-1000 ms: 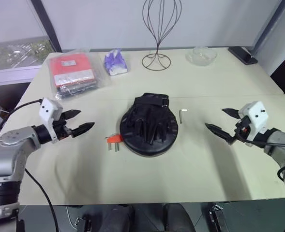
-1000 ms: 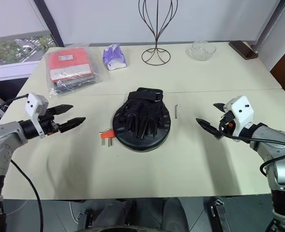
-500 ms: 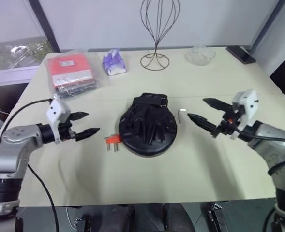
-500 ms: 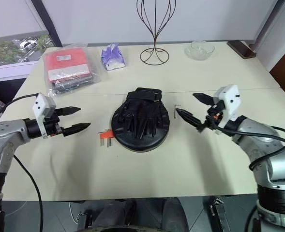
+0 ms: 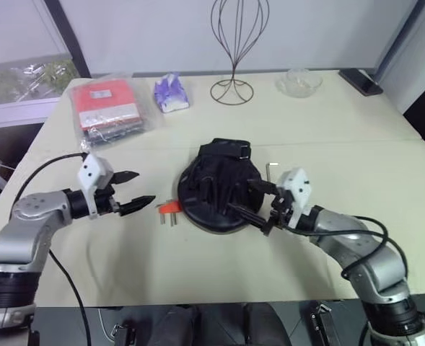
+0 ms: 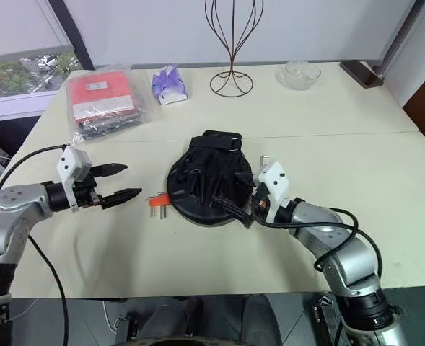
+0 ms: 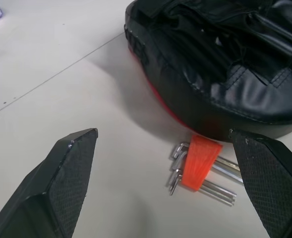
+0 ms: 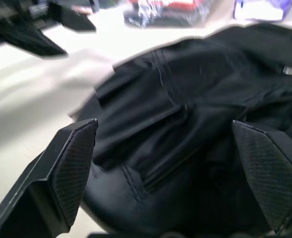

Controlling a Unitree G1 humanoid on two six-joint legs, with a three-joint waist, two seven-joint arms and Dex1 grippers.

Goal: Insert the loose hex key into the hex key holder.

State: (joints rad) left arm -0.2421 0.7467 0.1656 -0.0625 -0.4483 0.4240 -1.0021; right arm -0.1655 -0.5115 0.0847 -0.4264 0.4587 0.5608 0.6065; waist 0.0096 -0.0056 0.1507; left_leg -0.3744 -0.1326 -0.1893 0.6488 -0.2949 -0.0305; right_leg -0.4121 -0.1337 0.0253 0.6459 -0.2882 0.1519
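The hex key holder point(image 5: 170, 207), a small orange block with short grey keys, lies on the table against the left near edge of a round black pad point(image 5: 219, 191). It also shows in the left wrist view as the holder point(image 7: 200, 162). My left gripper point(image 5: 146, 187) is open, a short way left of the holder and pointing at it. The loose hex key point(image 5: 270, 168) lies just right of the pad. My right gripper point(image 5: 239, 194) is open over the pad's near right edge, pointing left, a little nearer than the loose key. Its fingers point(image 8: 71, 163) straddle black padding.
A black glove lies on the pad. Along the far side stand a red packet in clear plastic point(image 5: 107, 108), a purple bundle point(image 5: 172, 94), a wire stand point(image 5: 234, 86), a glass bowl point(image 5: 299, 81) and a dark flat object point(image 5: 362, 81).
My right gripper has swung left from the open table on the right to the pad's near right edge, passing the loose key. My left gripper has edged right towards the holder.
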